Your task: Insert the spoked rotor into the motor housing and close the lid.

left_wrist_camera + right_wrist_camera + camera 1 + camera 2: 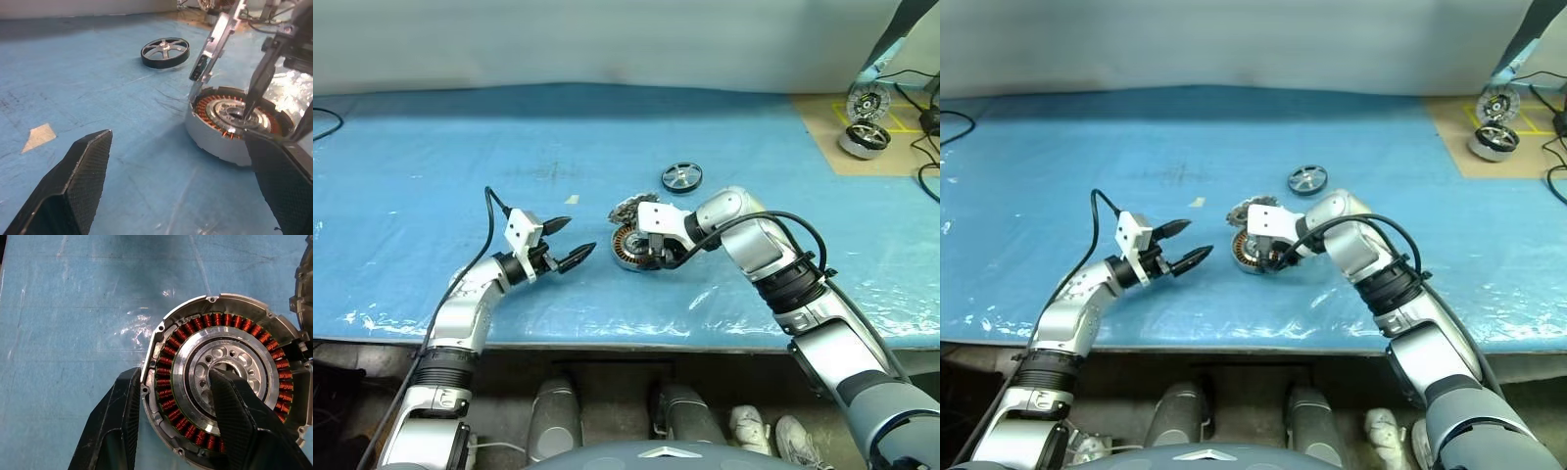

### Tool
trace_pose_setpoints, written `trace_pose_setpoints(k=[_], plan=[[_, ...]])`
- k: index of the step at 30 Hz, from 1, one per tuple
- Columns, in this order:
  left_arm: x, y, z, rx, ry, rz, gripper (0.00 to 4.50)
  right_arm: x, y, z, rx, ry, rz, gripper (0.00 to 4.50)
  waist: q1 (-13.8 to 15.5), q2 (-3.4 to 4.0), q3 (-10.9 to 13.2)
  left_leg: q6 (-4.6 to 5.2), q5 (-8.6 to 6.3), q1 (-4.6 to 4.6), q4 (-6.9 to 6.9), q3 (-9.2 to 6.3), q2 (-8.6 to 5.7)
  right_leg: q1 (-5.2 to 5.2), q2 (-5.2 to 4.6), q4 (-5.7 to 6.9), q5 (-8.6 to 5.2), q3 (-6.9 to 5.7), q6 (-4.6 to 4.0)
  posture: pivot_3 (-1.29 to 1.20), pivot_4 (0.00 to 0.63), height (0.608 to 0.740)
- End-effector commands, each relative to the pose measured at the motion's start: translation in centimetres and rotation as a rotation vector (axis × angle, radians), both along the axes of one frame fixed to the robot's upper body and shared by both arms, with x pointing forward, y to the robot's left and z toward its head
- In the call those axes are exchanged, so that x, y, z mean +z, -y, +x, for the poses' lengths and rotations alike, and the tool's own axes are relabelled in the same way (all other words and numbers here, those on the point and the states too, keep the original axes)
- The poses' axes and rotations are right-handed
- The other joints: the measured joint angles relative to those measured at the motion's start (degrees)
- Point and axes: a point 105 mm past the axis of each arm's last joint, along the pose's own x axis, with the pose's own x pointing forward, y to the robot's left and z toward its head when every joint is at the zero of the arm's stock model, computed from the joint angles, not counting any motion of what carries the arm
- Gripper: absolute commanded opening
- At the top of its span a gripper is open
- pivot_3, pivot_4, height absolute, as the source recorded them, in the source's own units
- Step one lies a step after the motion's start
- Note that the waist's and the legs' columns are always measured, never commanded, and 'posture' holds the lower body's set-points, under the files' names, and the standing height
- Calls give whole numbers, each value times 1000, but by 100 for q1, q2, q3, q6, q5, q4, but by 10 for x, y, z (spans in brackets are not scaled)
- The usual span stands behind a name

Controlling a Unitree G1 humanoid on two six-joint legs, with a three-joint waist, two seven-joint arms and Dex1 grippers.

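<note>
Black carbon-look fingers of the left gripper (570,241) were spread wide and empty just left of the motor housing (222,377). The right gripper (183,406) pinched the housing's wall, one finger outside, one in the hub. The spoked rotor (681,177) lay behind on the blue mat (431,166), lid (628,209) against the housing, so I'd guess steadying; next, fetch the rotor.
</note>
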Motion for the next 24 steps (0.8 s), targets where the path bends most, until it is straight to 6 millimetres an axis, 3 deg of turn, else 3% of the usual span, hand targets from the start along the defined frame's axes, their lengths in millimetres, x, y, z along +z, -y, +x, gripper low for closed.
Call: trace_pose_setpoints(k=[1, 5, 14, 17, 21, 24], plan=[[15, 0, 0, -23, 58, 24, 4500, -14, -4, 1, -65, -27, -27, 2213, -9, 0, 0, 0, 0, 13, -2, 0, -2, 11, 0, 0, 0, 5, 0, 0, 150, 740], [14, -1, 2, -30, 64, 50, 4500, -18, -5, 13, -169, 6, -42, 2213, -16, 0, 0, 0, -1, 80, -27, 2, -7, 61, -2, -11, -4, 17, 1, 0, 150, 740], [15, 4, 3, -39, 72, 47, 4500, -14, -4, 20, -230, -22, -30, 2213, 5, 1, 0, -2, -1, 85, -35, 3, -12, 69, -8, -22, -5, 17, 3, 0, 150, 740], [15, 5, 3, -39, 75, 50, 4500, -9, -11, 15, -206, -58, 28, 2845, 7, 1, 1, -2, 0, 80, -41, 5, -13, 68, -8, -33, -5, 16, 3, 0, 150, 740], [16, 5, 4, -39, 78, 49, 4500, -5, -11, 12, -186, -76, 50, 4166, 8, 1, 0, -3, 0, 75, -58, 6, -13, 66, -7, -52, -5, 13, 4, 0, 150, 740], [16, 6, 4, -40, 78, 50, 4500, 6, -12, 7, -149, -104, 119, 4166, 11, 1, 1, -3, 1, 66, -66, 6, -13, 66, -6, -71, -3, 9, 7, 0, 150, 740]])
